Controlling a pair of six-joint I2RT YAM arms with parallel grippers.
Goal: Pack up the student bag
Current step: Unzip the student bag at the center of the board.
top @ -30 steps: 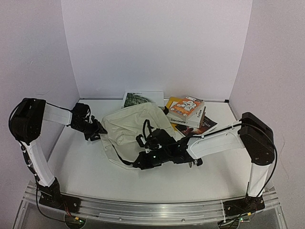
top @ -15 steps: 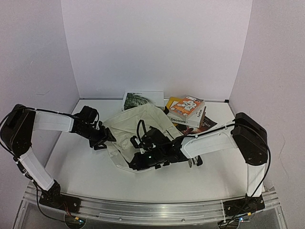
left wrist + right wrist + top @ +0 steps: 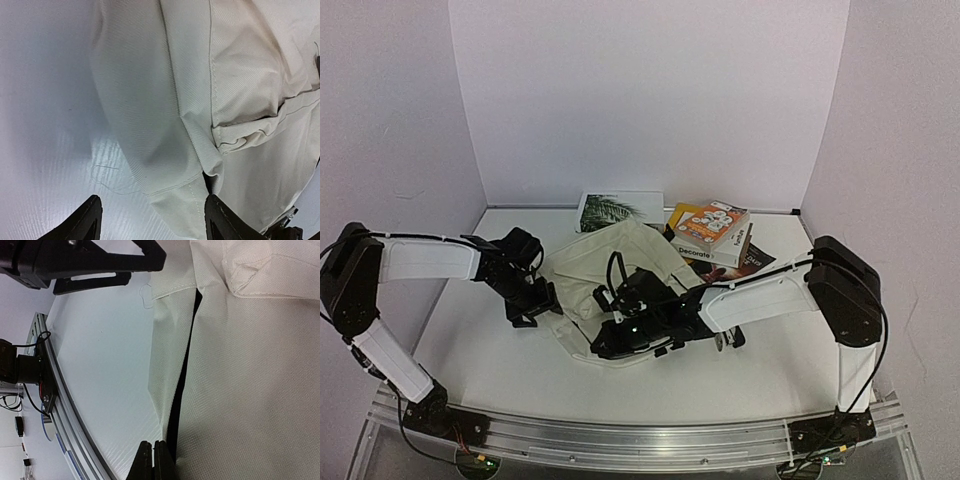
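With the bag (image 3: pixel 610 262) slumped just in front of the books (image 3: pixel 712 232), the left gripper (image 3: pixel 532 305) open at its left corner and the right gripper (image 3: pixel 153 452) closed at its dark seam (grip unconfirmed), the mouth could be left collapsed if fabric is missed on closing.

student bag (image 3: pixel 240 100) cropped at edges, lower books (image 3: pixel 752 264) — half hidden
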